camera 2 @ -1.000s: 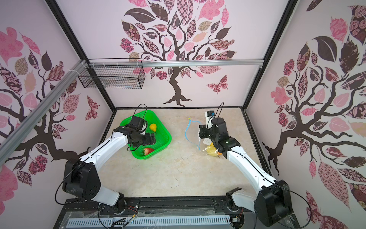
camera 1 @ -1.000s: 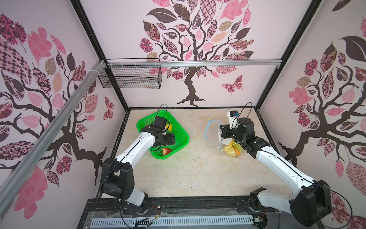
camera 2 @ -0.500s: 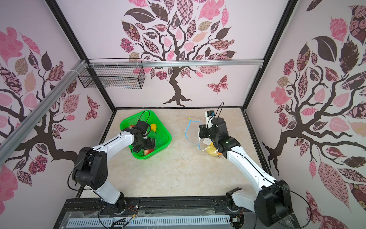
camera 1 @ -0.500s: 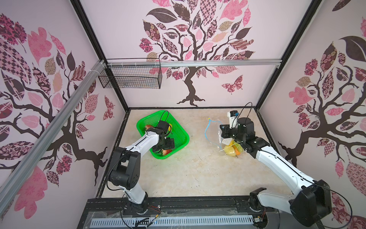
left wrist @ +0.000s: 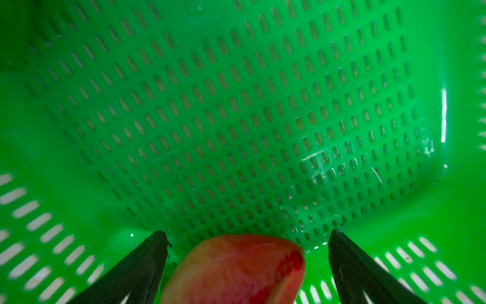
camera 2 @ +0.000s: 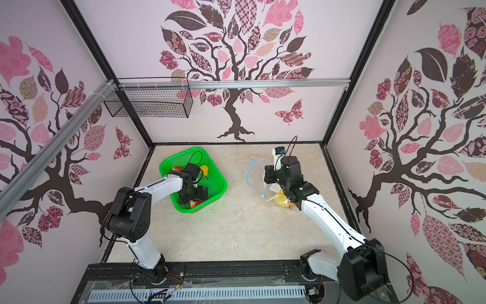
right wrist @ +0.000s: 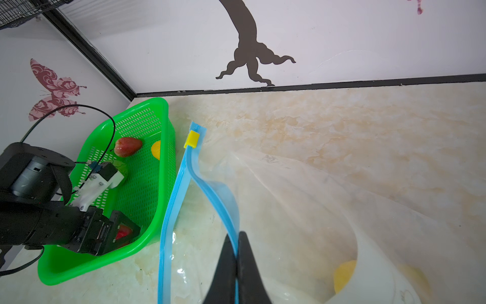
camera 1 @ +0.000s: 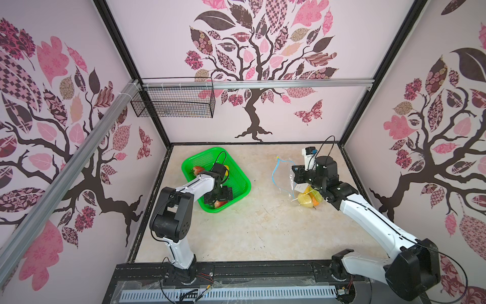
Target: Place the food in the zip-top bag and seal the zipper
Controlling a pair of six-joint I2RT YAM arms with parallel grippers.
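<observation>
— Left tool (left wrist: 247,237) is spread wide, down in the basket (right wrist: 147,184), with a strawberry (left wrist: 236,268) between its jaws, not yet squeezed.
— And the right tool (right wrist: 236,237)?
— Pressed together on one lip of the zipper (right wrist: 173,200), holding the bag (right wrist: 302,210) open on the right side of the counter (camera 1: 249,231).
— How far along, would you say?
— Partway. A lemon (camera 1: 305,199) and a carrot (camera 1: 317,201) lie in the bag. In the basket I count that strawberry, a second strawberry (right wrist: 128,146) and a yellow piece (right wrist: 156,149). There may be something green behind the wrist, but it's hard to tell. Those have to go over, then the slider (right wrist: 191,139), sitting at one end, has to run across.
— And the room?
— Beige marbled counter. Pale pink walls with tree decals, and a wire basket (camera 1: 173,104) hung on the back rail.
</observation>
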